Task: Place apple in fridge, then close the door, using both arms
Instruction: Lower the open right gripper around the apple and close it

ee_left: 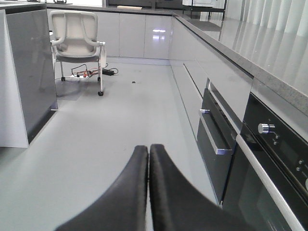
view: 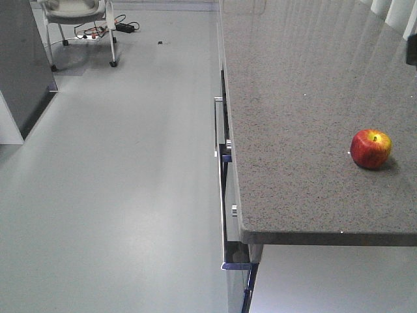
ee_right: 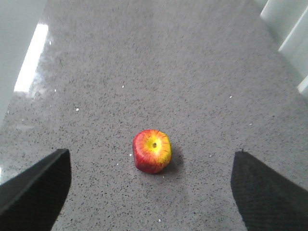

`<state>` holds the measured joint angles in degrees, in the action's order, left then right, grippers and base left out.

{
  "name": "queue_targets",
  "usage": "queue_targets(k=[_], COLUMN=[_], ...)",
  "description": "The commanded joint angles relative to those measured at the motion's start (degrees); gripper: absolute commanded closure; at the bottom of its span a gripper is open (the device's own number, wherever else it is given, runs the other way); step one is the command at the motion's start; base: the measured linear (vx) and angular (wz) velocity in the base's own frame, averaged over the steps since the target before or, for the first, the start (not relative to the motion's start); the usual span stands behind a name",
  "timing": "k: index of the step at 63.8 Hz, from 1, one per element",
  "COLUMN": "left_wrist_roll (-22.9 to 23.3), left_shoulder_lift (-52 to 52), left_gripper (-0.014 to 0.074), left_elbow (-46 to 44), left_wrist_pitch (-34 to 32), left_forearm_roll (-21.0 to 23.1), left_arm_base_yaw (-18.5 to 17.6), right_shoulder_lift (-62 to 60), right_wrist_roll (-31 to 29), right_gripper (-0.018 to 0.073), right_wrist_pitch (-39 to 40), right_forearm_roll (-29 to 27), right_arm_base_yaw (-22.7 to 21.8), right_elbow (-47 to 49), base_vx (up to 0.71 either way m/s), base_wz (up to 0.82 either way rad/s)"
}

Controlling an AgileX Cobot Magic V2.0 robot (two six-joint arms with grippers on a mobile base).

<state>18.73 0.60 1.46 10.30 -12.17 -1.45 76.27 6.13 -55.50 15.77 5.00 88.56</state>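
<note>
Opening step of the job: pickup not yet made. Sitting alone and untouched on the speckled stone counter (view: pixel 300 98), toward its front right, stem and yellow patch turned up: the apple (view: pixel 371 149). Poised above and a little short of it, spread wide and holding nothing, the fruit centred in the gap in the wrist view: the right gripper (ee_right: pixel 151 153). Held above counter height over the grey floor beside the black oven (ee_left: pixel 274 159), fingers pressed flat together and empty: the left gripper (ee_left: pixel 148 150).

Well apart from the counter, across the open floor at far left, a tall dark-grey body with a white side, taken for the fridge (ee_left: pixel 29 72). Impossible to judge from these views how the door stands, or to see any shelf. Farther back, a white chair (ee_left: pixel 77 33) on castors.

Called for next, by the look of it: a straight descent with the apple kept midway between the fingers, then a gentle close on its round flanks. Worth guarding against: a nudge sending the fruit rolling on smooth stone.
</note>
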Motion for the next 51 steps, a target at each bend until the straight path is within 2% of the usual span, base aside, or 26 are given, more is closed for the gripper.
queue_targets(k=[1,10,20,29,43,51], left_wrist_roll=[0.22,0.22,0.22,0.22,0.22,0.22], left_shoulder_lift=[0.83,0.83,0.83,0.83,0.83,0.83], left_gripper=[0.0603,0.0603,0.0603,0.0603,0.0603,0.0603], left_elbow=[1.23,1.23,1.23,1.23,1.23,1.23], left_wrist_pitch=[-4.41,-4.41,-4.41,-4.41,-4.41,-4.41], left_forearm_roll=[0.30,0.30,0.30,0.30,0.30,0.30], left_arm_base_yaw=[-0.31,-0.31,-0.31,-0.31,-0.31,-0.31], right_shoulder_lift=[4.87,13.91,21.11,25.36,29.54,31.98], right_wrist_roll=[-3.06,-4.42,-8.88,-12.20,-18.72,-19.11], right_gripper=[-0.0076,-0.0072,-0.0066,-0.0061,-0.0052,-0.0048], right_wrist_pitch=[-1.67,-5.92,-7.91,-8.05,-6.35,-6.17], right_forearm_roll=[-0.69,-2.65,-13.46,-18.16,-22.16,-22.60], right_arm_base_yaw=[-0.38,-2.15,-9.17,-14.15,-15.19,-15.19], right_elbow=[7.94,16.89,21.46,21.46,21.46,21.46], base_vx=[0.00,0.00,0.00,0.00,0.00,0.00], base_wz=[0.00,0.00,0.00,0.00,0.00,0.00])
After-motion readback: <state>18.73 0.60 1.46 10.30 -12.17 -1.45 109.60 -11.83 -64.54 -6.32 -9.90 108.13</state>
